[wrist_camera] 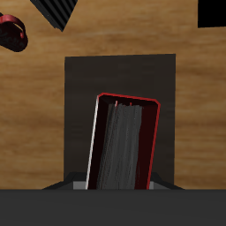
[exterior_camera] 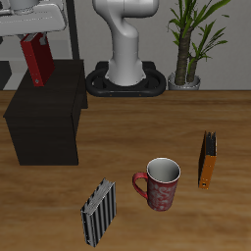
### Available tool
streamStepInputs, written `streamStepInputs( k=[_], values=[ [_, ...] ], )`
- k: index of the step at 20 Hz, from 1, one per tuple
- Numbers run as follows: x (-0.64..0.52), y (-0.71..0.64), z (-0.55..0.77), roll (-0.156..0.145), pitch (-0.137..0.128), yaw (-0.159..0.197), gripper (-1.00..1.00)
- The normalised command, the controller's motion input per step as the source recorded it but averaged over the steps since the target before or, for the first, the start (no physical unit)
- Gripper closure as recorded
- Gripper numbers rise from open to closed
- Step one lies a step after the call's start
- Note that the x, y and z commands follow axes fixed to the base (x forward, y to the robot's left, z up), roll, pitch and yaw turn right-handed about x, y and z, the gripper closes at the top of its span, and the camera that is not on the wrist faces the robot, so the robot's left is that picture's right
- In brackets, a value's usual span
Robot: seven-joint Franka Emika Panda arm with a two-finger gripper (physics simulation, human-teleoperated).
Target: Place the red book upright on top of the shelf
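Observation:
The red book (exterior_camera: 38, 62) stands upright in my gripper (exterior_camera: 33, 39), which is shut on its upper end. It hangs over the flat top of the black shelf (exterior_camera: 44, 123), toward the shelf's back part. I cannot tell whether its lower edge touches the top. In the wrist view I look down along the red book (wrist_camera: 124, 146), its page edges between red covers, with the shelf top (wrist_camera: 119, 75) beneath it. The fingertips show on either side of the book.
A red-and-white mug (exterior_camera: 160, 183) stands near the table's front edge, with a grey-and-black striped book (exterior_camera: 98, 211) beside it. An orange book with dark page edges stands farther off. The robot base (exterior_camera: 127, 69) and a potted plant (exterior_camera: 191, 44) are at the back.

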Motion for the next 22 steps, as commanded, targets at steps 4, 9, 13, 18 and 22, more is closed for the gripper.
streamStepInputs(
  k=[4,9,13,18,22],
  values=[
    [-0.03,0.02,-0.13,0.004,0.021,-0.016,1.0],
    [-0.01,-0.04,0.03,-0.053,-0.016,0.008,1.0],
    [-0.01,-0.09,0.04,-0.08,-0.008,0.008,-1.0],
    [0.05,-0.01,0.02,-0.021,-0.004,-0.007,-1.0],
    [0.04,0.07,0.02,-0.002,0.002,-0.005,-1.0]
  ],
)
